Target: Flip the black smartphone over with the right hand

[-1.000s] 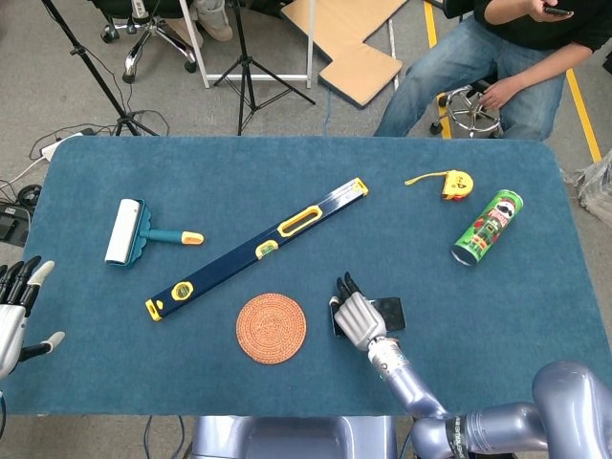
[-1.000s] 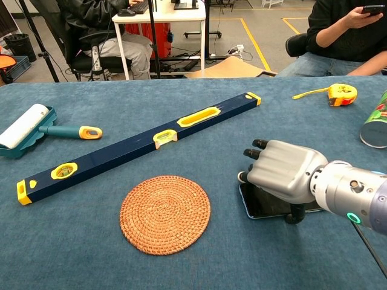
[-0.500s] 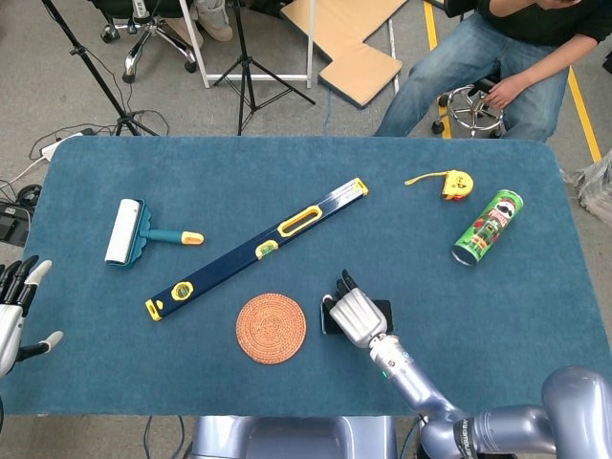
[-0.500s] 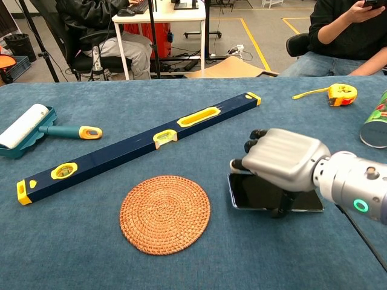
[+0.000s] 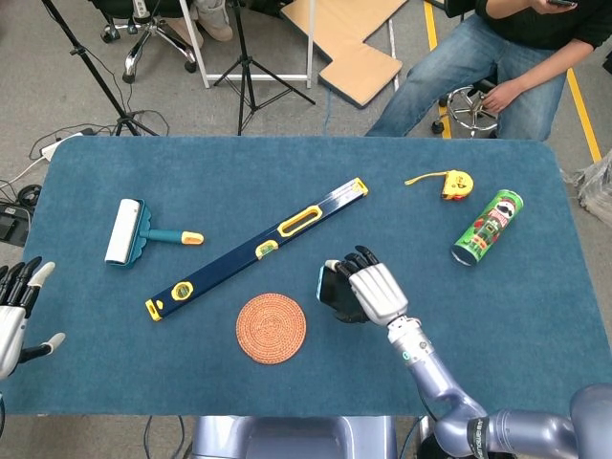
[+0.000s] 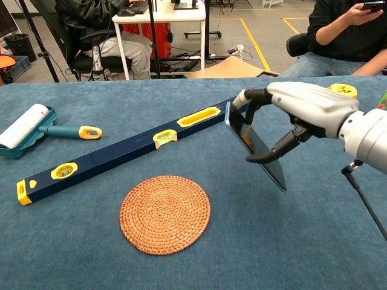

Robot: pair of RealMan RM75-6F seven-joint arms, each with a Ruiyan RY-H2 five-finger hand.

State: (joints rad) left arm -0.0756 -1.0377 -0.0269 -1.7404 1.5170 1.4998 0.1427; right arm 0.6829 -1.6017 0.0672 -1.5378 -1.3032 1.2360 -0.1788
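Chest view: right robot hand (image 6: 302,112) holds smartphone (image 6: 257,147) tilted.

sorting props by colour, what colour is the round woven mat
Orange-brown coiled weave, clearest in the chest view: the round woven mat.

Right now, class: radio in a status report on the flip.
Right hand holds the black smartphone tilted, off the table. Left hand open, idle. Spirit level close behind.

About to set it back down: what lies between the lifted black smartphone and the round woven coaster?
Only bare blue tabletop separates the black smartphone, held by the right hand, from the round woven coaster; the head view shows it.
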